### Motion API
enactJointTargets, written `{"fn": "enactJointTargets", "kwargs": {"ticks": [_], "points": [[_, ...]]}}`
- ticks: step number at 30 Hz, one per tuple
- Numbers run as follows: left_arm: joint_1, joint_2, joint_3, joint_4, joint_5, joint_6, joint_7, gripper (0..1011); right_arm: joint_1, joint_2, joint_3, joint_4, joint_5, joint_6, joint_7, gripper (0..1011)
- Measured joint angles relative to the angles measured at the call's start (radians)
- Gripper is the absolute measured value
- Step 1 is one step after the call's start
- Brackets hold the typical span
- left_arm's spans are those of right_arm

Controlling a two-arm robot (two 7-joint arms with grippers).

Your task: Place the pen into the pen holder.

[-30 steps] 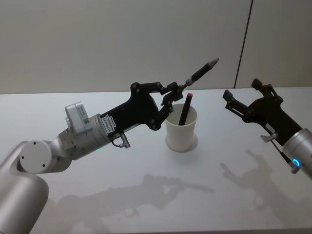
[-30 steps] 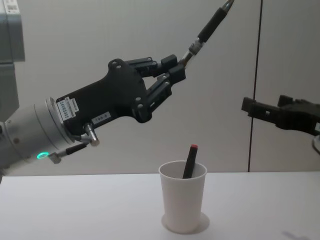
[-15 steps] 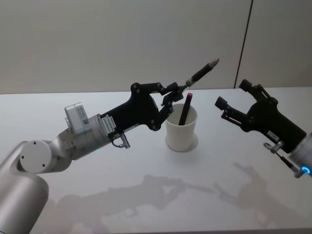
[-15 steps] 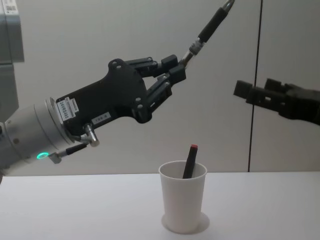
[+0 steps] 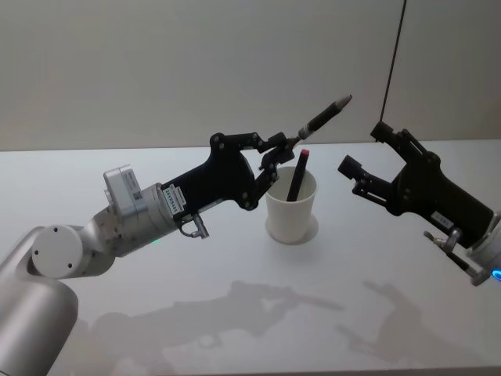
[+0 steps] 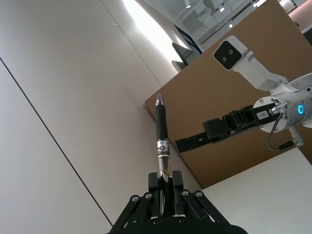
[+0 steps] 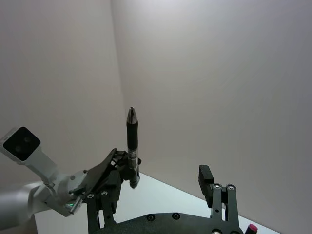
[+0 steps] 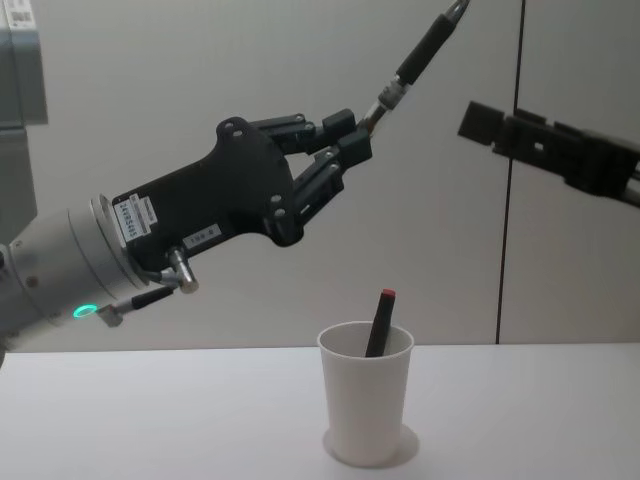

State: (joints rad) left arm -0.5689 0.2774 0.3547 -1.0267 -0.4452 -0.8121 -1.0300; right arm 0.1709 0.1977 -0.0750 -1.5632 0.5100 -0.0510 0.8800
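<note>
Right gripper [image 5: 362, 159] has risen toward the pen [image 5: 322, 117], fingers spread, so a handover looks likely. Left gripper [image 5: 280, 149] stays clamped on it above the cup [image 5: 291, 211].

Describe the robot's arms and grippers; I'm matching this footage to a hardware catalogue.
Both arms are smooth silver-grey tubes. Each gripper, left gripper and right gripper, is matte black with hinged linkage fingers and visible bolts. The left wears white printed labels and a green light; the right shows a blue ring light.
</note>
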Motion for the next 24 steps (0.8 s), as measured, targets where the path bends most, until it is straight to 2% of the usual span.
{"fn": "enactJointTargets", "kwargs": {"ticks": [5,24], "points": [[0.000,0.000,0.000,0.000,0.000,0.000,-0.001,174,-0.004,-0.001,-0.008,-0.017,0.021,0.006,0.000,1001],[0.000,0.000,0.000,0.000,0.000,0.000,-0.001,175,-0.024,-0.041,-0.058,-0.086,0.034,0.031,-0.137,1001]]}}
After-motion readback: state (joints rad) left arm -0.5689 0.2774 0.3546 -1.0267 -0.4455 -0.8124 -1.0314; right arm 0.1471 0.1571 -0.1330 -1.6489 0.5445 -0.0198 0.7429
